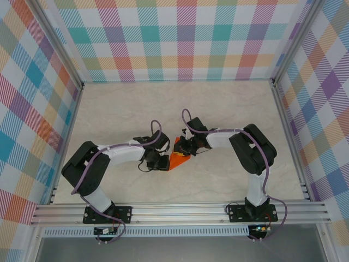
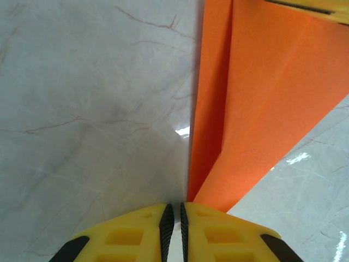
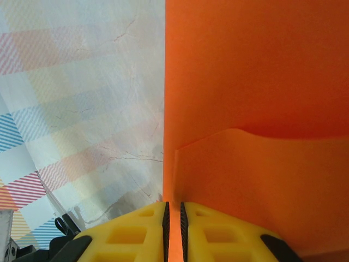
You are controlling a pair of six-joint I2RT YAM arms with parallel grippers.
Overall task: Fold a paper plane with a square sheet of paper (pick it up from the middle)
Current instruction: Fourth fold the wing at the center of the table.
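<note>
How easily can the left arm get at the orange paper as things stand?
Probably with ease, yes: the left arm's jaws seem shut on the orange paper at its narrow tip. Nothing blocks it; the right arm's jaws pinch another edge.

Grippers meet at folded orange paper [image 1: 178, 159]
Left gripper [image 1: 165, 164] sits at its near-left tip, right gripper [image 1: 185, 148] at its far edge.

**Matt against gloss**

Orange paper [image 2: 262, 109]: thin, matt, finely grained, sharply creased. Table top [image 2: 82, 120]: smooth, polished, marble-patterned, glinting with highlights. Left gripper [image 2: 174, 210] and right gripper [image 3: 173, 210]: moulded yellow plastic, satin, with black ribbed pads [image 2: 166, 218]. Frame rails [image 1: 180, 210]: pale, dull metal.
</note>
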